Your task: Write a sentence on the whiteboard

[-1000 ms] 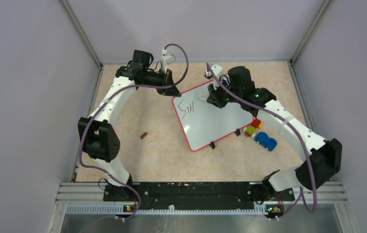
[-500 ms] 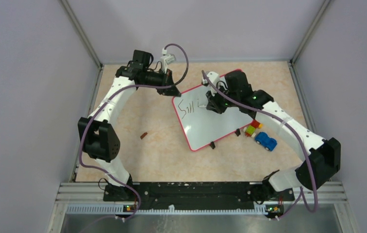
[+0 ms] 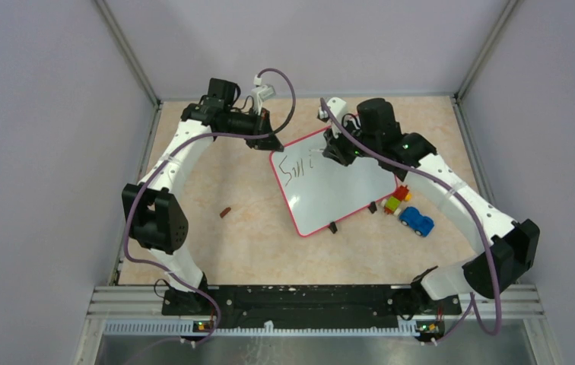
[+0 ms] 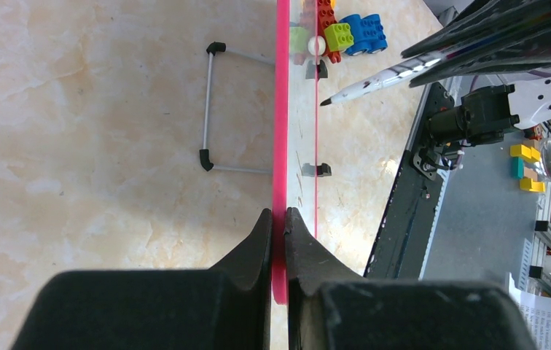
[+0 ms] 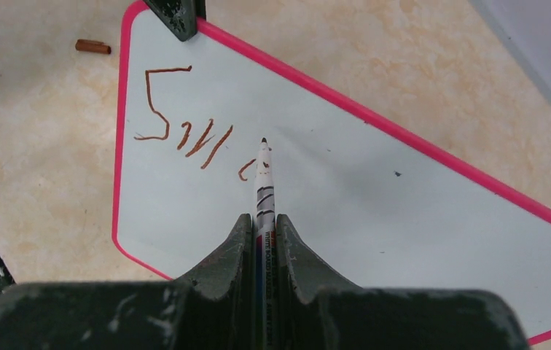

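The whiteboard (image 3: pixel 330 190) stands tilted on the tan table, white with a pink rim; it also shows in the right wrist view (image 5: pixel 374 204) and edge-on in the left wrist view (image 4: pixel 281 109). The sentence (image 5: pixel 185 135) is only a few brownish-red strokes, "Sm" and a short curl, near the board's top left corner (image 3: pixel 297 171). My left gripper (image 4: pixel 278 219) is shut on the board's rim at its top left corner (image 3: pixel 269 141). My right gripper (image 5: pixel 264 226) is shut on a white marker (image 5: pixel 264 182), whose tip sits just above the board beside the last stroke.
A brown marker cap (image 3: pixel 225 212) lies on the table left of the board (image 5: pixel 92 47). A blue toy car (image 3: pixel 417 221) and a red, yellow and green brick stack (image 3: pixel 396 199) sit off the board's right edge. The board's wire stand (image 4: pixel 218 109) rests behind it.
My right gripper moved the marker over the board's upper part, back and then forward again. A short new stroke has appeared after "Sm". My left gripper has not moved.
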